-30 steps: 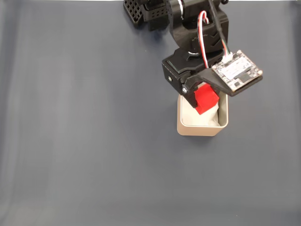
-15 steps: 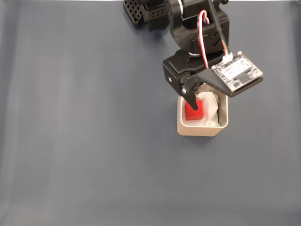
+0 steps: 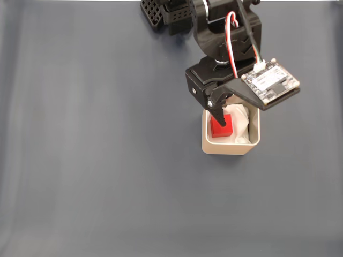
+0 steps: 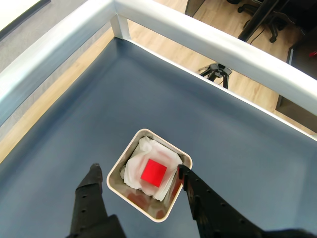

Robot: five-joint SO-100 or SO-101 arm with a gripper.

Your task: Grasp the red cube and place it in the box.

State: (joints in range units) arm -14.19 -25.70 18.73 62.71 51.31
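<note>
Black plastic fingers of the gripper (image 4: 137, 172) stand spread wide in the wrist view, one to the left of the box (image 4: 163, 212) and one over its right edge, with nothing held between them. One fingertip sits outside the box walls and the other over the box opening, both above its rim; neither touches the red cube (image 4: 153, 172). In the fixed view the gripper (image 3: 228, 115) hangs over the far part of the box (image 3: 228, 148), and one finger crosses in front of the cube's left edge.

Position of the task's thing: the red cube (image 3: 221, 127) lies inside the box, resting flat on crumpled white paper lining (image 4: 136, 166), roughly central in the wrist view and toward the left side in the fixed view. It is free of the gripper.

Surroundings: the box stands alone on a dark blue-grey table (image 3: 96, 160). A pale metal rail (image 4: 208, 42) borders the table at the far side in the wrist view, with wooden floor (image 4: 163, 44) beyond it. A small circuit board (image 3: 269, 82) with red and white wires is mounted on the wrist.

Assessment: placement appears complete, and the step in hand is the release and clearance. The next move calls for a straight lift, fingers kept apart, so that neither fingertip catches the thin box wall or drags the paper and disturbs the cube.
</note>
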